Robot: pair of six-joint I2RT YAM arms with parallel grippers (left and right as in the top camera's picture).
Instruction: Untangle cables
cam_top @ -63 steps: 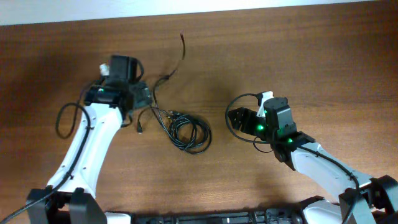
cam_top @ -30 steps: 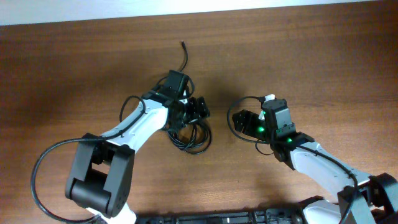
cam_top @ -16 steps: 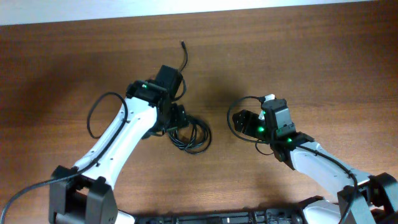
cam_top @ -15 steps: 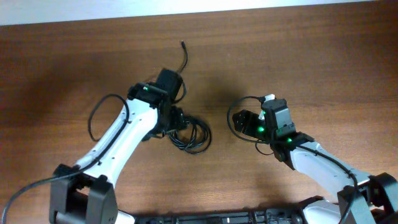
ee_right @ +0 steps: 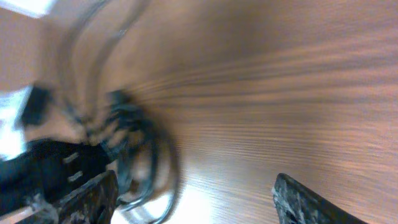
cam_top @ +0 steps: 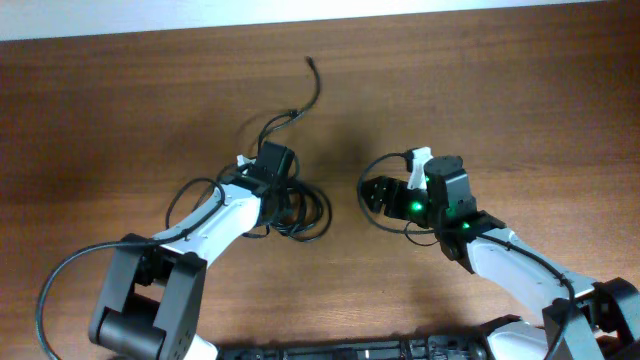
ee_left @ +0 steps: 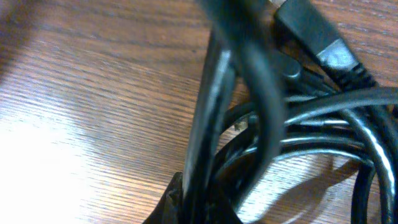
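The cables point(cam_top: 312, 218) lie as a black coiled tangle at the table's middle, and one loose end point(cam_top: 312, 63) trails up toward the far edge. My left gripper point(cam_top: 285, 200) sits on the left side of the coil. In the left wrist view it point(ee_left: 199, 208) is shut on a few strands of the cables point(ee_left: 311, 118), with a plug end point(ee_left: 311, 28) at the upper right. My right gripper point(cam_top: 373, 195) stands open just right of the coil, apart from it. In the right wrist view it point(ee_right: 196, 202) holds nothing, and the blurred tangle point(ee_right: 134, 143) lies to its left.
Bare brown wood table point(cam_top: 500, 90) all around. A pale wall strip point(cam_top: 150, 15) runs along the far edge. The left arm's own thick wire point(cam_top: 60, 280) loops at the lower left; the right arm's wire point(cam_top: 385, 165) arcs above its gripper.
My left gripper has closed on the coil after standing open over it. The tangle has shifted, its loose end moving up and right. The right gripper has edged slightly left.
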